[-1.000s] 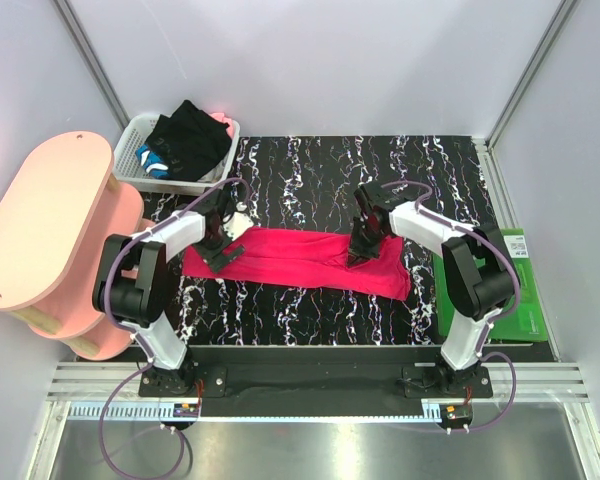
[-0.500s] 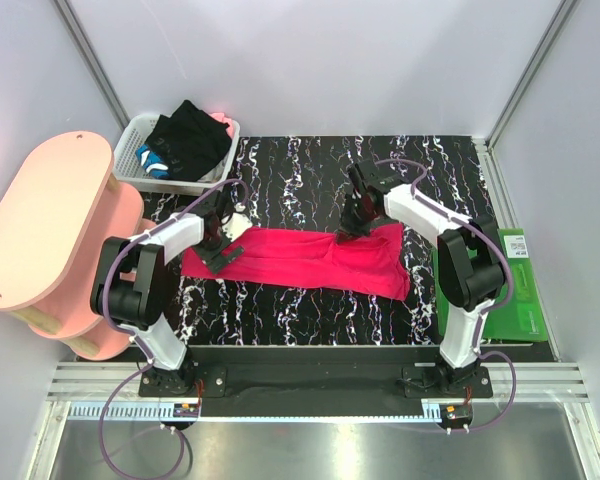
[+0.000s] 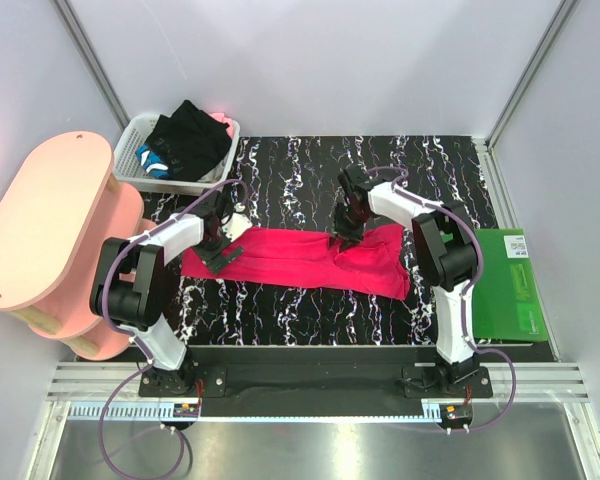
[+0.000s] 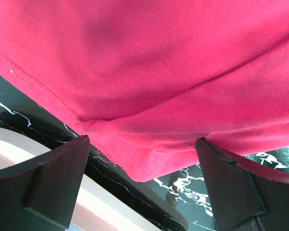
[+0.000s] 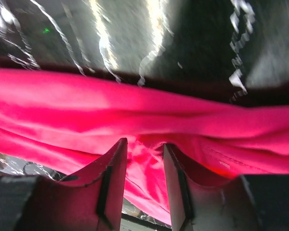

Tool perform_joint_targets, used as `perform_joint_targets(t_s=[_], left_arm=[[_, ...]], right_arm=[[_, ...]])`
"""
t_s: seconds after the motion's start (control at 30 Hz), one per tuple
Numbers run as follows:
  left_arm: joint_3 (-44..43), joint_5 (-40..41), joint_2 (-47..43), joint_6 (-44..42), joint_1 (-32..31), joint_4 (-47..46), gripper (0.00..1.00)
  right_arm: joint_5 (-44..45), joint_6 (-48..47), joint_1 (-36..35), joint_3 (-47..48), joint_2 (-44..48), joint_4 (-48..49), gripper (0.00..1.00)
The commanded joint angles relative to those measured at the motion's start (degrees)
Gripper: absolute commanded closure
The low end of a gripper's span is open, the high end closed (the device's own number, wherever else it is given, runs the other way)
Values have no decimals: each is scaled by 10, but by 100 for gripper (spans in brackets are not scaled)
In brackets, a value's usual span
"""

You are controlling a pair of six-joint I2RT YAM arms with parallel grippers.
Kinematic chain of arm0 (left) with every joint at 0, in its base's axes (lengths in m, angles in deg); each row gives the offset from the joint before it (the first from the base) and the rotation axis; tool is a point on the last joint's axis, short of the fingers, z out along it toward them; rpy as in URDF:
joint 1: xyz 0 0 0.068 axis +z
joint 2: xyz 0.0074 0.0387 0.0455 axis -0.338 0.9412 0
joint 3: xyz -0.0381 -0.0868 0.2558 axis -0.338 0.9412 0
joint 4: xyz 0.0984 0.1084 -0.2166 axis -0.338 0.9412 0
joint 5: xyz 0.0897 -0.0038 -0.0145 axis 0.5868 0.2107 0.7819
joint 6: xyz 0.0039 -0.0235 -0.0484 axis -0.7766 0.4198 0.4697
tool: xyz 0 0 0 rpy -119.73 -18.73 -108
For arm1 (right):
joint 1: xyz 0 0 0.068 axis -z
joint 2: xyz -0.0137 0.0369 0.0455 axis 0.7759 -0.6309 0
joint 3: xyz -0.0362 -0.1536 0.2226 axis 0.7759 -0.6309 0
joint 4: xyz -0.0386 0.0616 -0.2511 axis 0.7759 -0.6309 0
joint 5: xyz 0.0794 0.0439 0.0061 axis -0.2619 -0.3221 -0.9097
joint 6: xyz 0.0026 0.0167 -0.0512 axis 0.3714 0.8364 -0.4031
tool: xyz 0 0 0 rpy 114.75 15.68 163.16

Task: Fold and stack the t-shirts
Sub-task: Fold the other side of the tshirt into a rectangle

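The pinkish-red t-shirt [image 3: 300, 258] lies in a long band across the middle of the black marbled table. My left gripper [image 3: 220, 245] is open and low at the shirt's left end; in the left wrist view the shirt's hemmed corner [image 4: 149, 72] lies between its wide-apart fingers [image 4: 53, 183]. My right gripper [image 3: 345, 225] is at the shirt's far edge, right of centre, and is opening on a bunched fold of the red cloth [image 5: 135, 110]. The black t-shirt [image 3: 190, 140] lies crumpled in the white basket.
The white slotted basket [image 3: 130, 160] stands at the back left with other cloth in it. A pink two-tier shelf [image 3: 45, 220] stands off the table's left edge. A green mat [image 3: 505, 285] lies at the right edge.
My right gripper has moved away from me and a little left with the cloth, and the shirt's right part has drawn up toward the back. The left arm has not moved.
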Motion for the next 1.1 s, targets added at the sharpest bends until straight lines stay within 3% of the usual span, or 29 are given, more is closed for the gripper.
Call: perform_joint_targets(t_s=[0.0,0.13,0.27,0.3,0.37,0.43,0.5,0.73,0.9,1.07], left_arm=[[12,-5,-14,6,-4,5,1],[12,-5,-12,11,-13,6,1],[10,-1,-11,13,-16,7,1],[9,1,-10,13,-16,7,1],[9,2,-9,12,-16,8,1],[10,1,-8,13,-16,8,1],[11,0,-8,15,-17,8,1],[13,10,-14,12,-20,10,1],[7,21,-58,-4,-19,22,1],[-11,32,-102,-19,-14,45,1]], right_arm=[[-9,-34,-6,76,-17,-15,56],[-26,-61,-5,120,-41,-23,58],[-36,-67,-6,150,-52,-31,70],[-38,-70,-6,151,-52,-32,78],[-41,-76,-5,148,-50,-32,79],[-43,-84,-6,144,-44,-32,53],[-20,-90,-5,131,-23,-35,35],[180,-77,-4,41,149,-37,38],[138,-19,-1,-59,269,-45,42],[91,12,-2,-176,309,-38,41]])
